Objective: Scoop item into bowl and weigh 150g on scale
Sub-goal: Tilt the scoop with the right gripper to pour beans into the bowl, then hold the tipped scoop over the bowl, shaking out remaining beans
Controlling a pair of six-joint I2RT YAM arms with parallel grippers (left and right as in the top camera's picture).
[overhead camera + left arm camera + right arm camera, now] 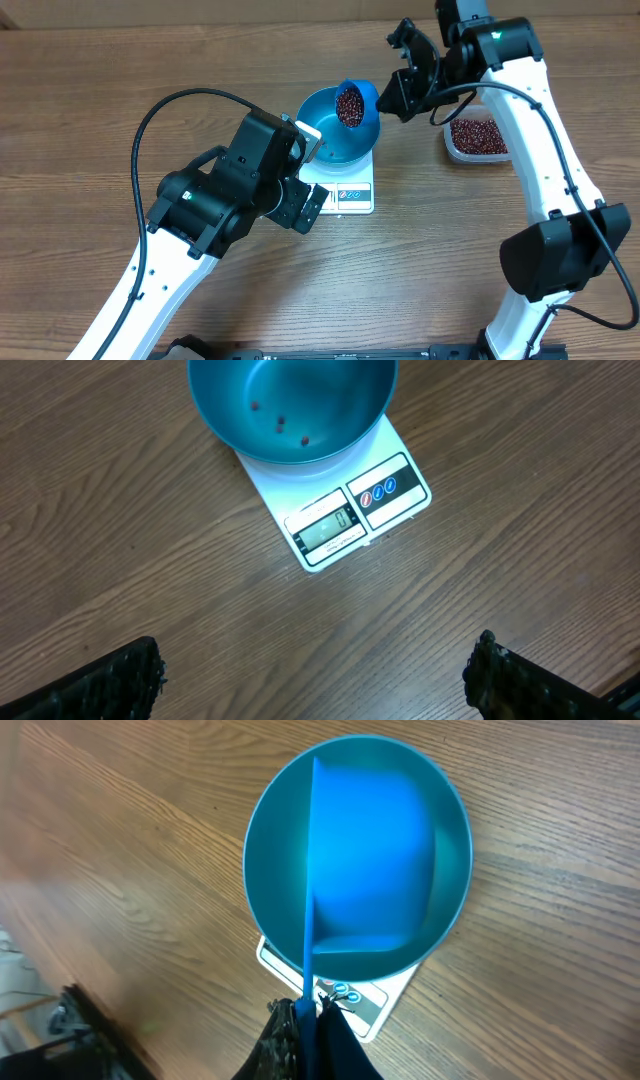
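The right tool (310,1030) is clamped tight on the handle of the scoop (365,92), with beans (350,105) heaped in it above the bowl (325,140). The bowl sits on the scale (350,195) toward the far edge of the tabletop (100,120). The left tool (312,685) gapes wide, empty. I'd tip gently over the bowl's middle, watching the display (328,528).

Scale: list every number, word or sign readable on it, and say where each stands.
"0": on the scale's display strip, left wrist view.
Three round button symbols beside it: too small to read.
No other text is visible.
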